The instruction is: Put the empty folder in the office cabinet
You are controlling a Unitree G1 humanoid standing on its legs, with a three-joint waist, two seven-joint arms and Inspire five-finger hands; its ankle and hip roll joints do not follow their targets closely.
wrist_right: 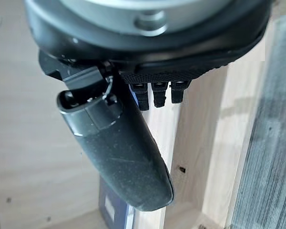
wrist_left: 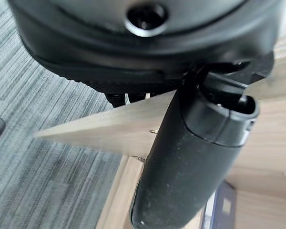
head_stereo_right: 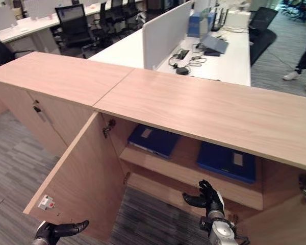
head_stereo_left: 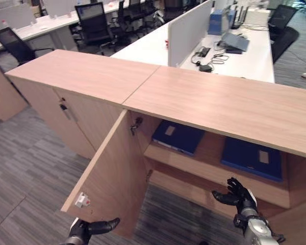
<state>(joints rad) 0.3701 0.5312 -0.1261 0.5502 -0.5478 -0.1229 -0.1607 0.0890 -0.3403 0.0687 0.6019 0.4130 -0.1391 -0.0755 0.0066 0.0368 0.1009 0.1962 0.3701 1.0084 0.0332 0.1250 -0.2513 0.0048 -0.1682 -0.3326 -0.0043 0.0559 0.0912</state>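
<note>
Two dark blue folders lie flat on the upper shelf (head_stereo_left: 194,164) of the open wooden cabinet (head_stereo_left: 204,99): one on the left (head_stereo_left: 178,136) and one on the right (head_stereo_left: 252,157). My right hand (head_stereo_left: 240,196) hovers in front of the shelf, just below the right folder, with relaxed fingers and nothing in it. In its wrist view a blue folder (wrist_right: 112,207) shows past the thumb. My left hand (head_stereo_left: 87,229) is low by the bottom edge of the swung-out left door (head_stereo_left: 112,173), thumb pointing right, empty. The door's edge (wrist_left: 109,129) crosses the left wrist view.
The cabinet's left section (head_stereo_left: 66,109) is closed, with a small handle. Its right door (head_stereo_right: 283,224) stands partly open beside my right arm. Behind are white desks (head_stereo_left: 245,56) with a divider, cables and office chairs (head_stereo_left: 94,25). A person's shoes (head_stereo_right: 301,75) show at the far right.
</note>
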